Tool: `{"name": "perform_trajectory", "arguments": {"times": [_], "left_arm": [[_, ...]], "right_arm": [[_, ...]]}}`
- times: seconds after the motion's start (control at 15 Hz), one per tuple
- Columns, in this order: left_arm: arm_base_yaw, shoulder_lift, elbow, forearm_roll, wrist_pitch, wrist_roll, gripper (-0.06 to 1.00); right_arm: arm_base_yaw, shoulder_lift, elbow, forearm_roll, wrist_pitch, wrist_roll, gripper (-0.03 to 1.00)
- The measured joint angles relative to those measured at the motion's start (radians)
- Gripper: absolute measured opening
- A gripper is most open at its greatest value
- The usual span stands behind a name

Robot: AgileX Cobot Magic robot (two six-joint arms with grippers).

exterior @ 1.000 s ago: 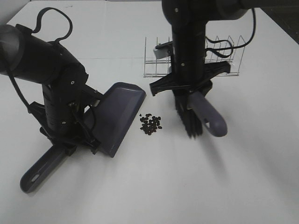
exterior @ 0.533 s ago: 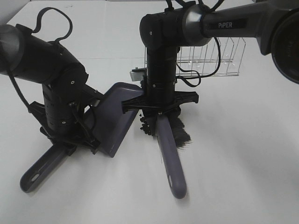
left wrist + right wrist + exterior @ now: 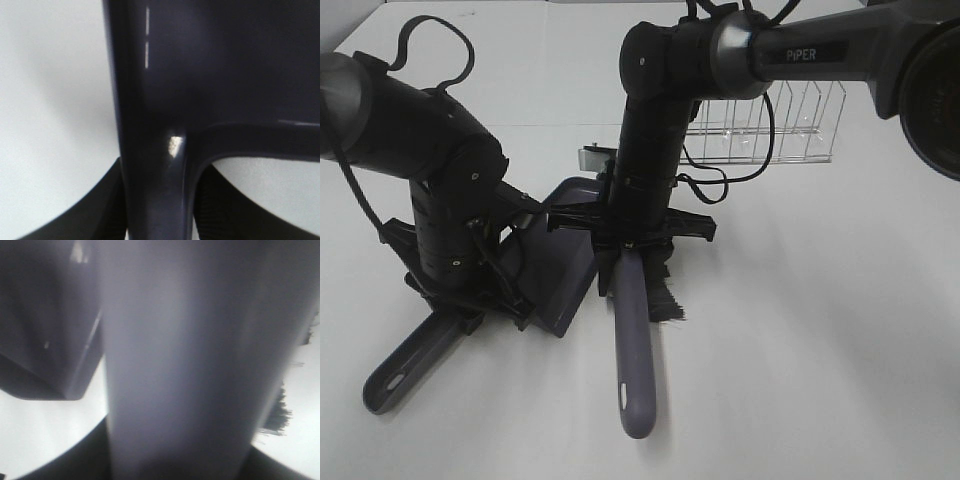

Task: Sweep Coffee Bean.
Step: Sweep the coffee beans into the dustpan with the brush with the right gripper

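Okay, left gripper (image 3: 470,300) is pinching the dustpan (image 3: 565,290) handle, pinning its lip down as a catch, while right gripper (image 3: 626,246) is clamping the brush (image 3: 635,345), bristles beside that lip; beans hidden.

The high camera looks steeply down on the white table (image 3: 820,380). The wrist cameras sit tight against the dustpan (image 3: 210,65) on the left and the brush handle (image 3: 175,365) on the right, both also in the high view.
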Motion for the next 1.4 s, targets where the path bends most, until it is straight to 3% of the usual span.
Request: {"name": "perform_trajectory", "arguments": {"times": [0.4, 0.73, 0.93, 1.07, 1.4], "left_arm": [[0.001, 0.01, -0.004, -0.002, 0.004, -0.003, 0.31], [0.001, 0.024, -0.013, -0.009, 0.017, 0.003, 0.31], [0.001, 0.025, -0.013, -0.009, 0.017, 0.003, 0.31], [0.001, 0.025, -0.014, -0.009, 0.018, 0.004, 0.31], [0.001, 0.025, -0.015, -0.01, 0.019, 0.005, 0.31]], "right_arm": [[-0.016, 0.0, 0.0, 0.243, -0.14, -0.091, 0.26], [-0.053, 0.0, -0.118, 0.27, -0.083, -0.118, 0.26], [-0.054, 0.0, -0.187, 0.221, -0.004, -0.118, 0.26], [-0.054, -0.005, -0.255, 0.099, 0.024, -0.118, 0.26], [-0.054, -0.169, -0.167, -0.052, 0.026, -0.116, 0.26]]}}
